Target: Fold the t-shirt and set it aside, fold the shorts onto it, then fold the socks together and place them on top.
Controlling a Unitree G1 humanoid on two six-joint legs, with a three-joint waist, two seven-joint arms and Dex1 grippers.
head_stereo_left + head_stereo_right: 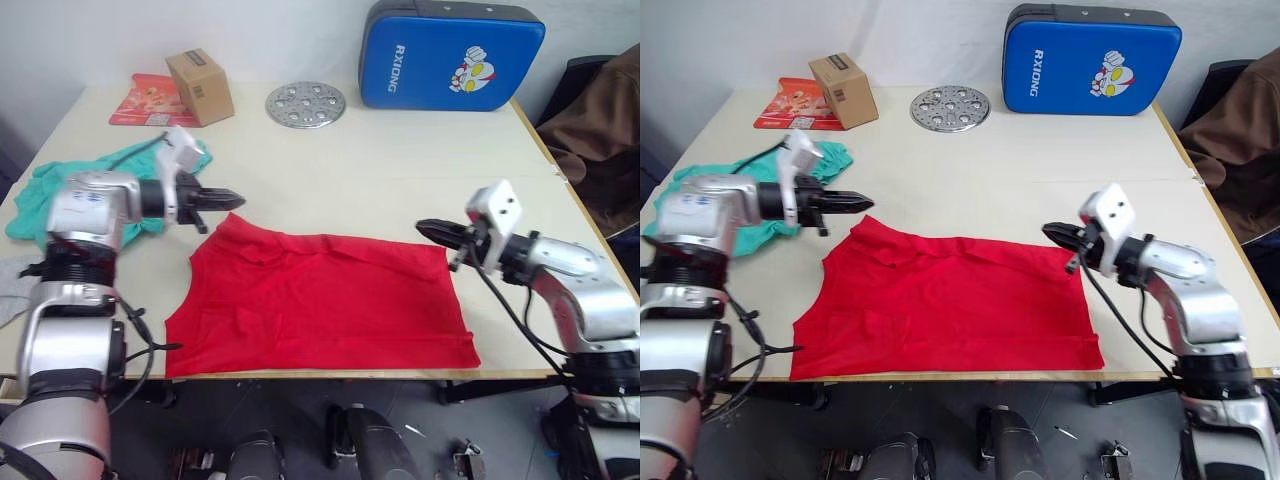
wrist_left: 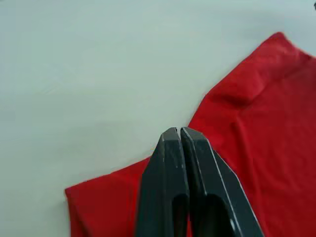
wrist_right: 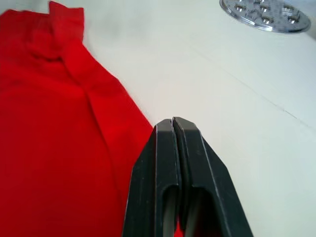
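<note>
I am working on the first step, folding the t-shirt point(image 1: 320, 300), which is lying flat between my two grippers. My left gripper point(image 1: 228, 197) is hovering just off its far left corner, fingers pressed together, holding nothing. My right gripper point(image 1: 432, 230) is poised by the far right corner, likewise closed and empty. Next I judge both must open and pinch those corners.
</note>
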